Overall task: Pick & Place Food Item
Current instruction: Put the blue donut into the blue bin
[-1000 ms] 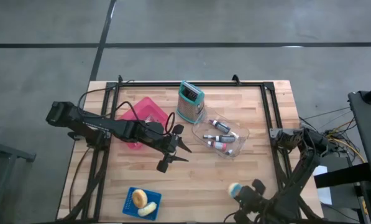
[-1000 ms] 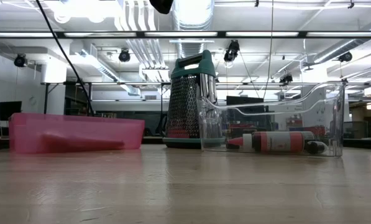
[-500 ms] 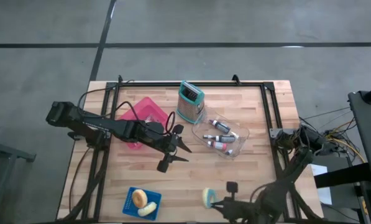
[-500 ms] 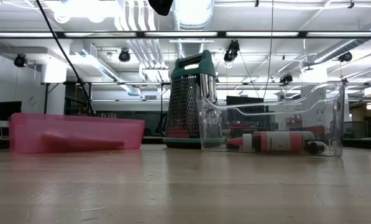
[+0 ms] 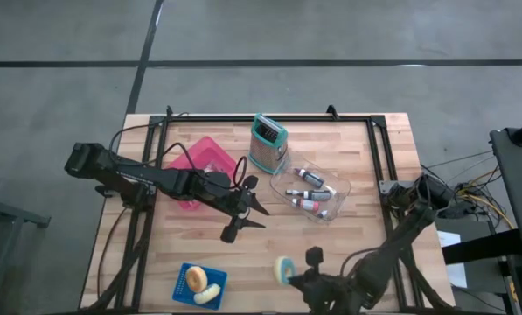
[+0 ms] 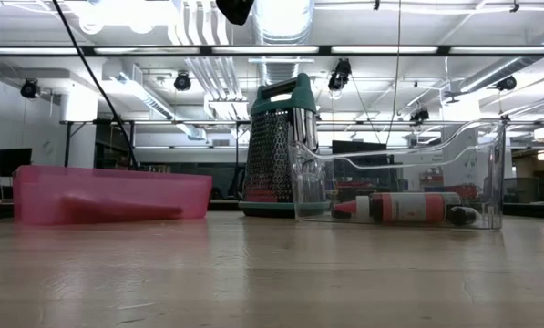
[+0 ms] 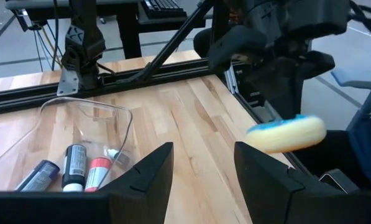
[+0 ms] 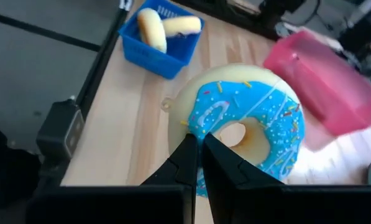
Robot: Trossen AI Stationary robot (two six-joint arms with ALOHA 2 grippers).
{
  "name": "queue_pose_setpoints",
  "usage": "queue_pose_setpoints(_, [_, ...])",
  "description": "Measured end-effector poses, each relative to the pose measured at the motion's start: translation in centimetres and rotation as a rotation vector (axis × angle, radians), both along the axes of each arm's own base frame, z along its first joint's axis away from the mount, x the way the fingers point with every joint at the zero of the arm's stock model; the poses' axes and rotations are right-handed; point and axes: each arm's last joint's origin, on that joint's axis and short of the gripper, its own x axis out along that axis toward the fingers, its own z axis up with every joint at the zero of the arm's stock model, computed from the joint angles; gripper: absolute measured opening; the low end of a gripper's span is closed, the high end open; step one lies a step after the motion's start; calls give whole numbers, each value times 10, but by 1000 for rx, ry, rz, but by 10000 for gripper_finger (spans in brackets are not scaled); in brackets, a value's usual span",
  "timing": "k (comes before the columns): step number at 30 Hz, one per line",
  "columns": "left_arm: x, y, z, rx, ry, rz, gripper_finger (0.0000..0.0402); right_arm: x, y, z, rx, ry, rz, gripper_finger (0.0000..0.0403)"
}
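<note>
My left arm reaches in from the table's left edge, stretched out high toward the middle. Left gripper (image 5: 243,210) hangs mid-table, fingers (image 7: 143,177) parted, nothing between them. My right arm folds down the right side and bends back along the near edge. Right gripper (image 5: 294,275) sits there, fingers (image 8: 184,163) pinched together on the blue-frosted donut (image 8: 247,124), held up off the wood.
</note>
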Motion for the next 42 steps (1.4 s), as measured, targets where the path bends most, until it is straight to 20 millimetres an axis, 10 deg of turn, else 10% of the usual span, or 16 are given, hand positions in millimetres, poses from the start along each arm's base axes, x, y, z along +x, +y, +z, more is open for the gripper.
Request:
queue_pose_setpoints(11, [0,-2,0,-56,16,-12,171,-3,-6,18,-49,-47,17,13])
queue_pose_setpoints(20, [0,-16,-4,234,-205,-493,171,0,-1,21,-54,-84,94,13])
queue_pose_setpoints(42, [24,-27,-37,271,-213,-523,171,13,-4,21,16,-48,264,13])
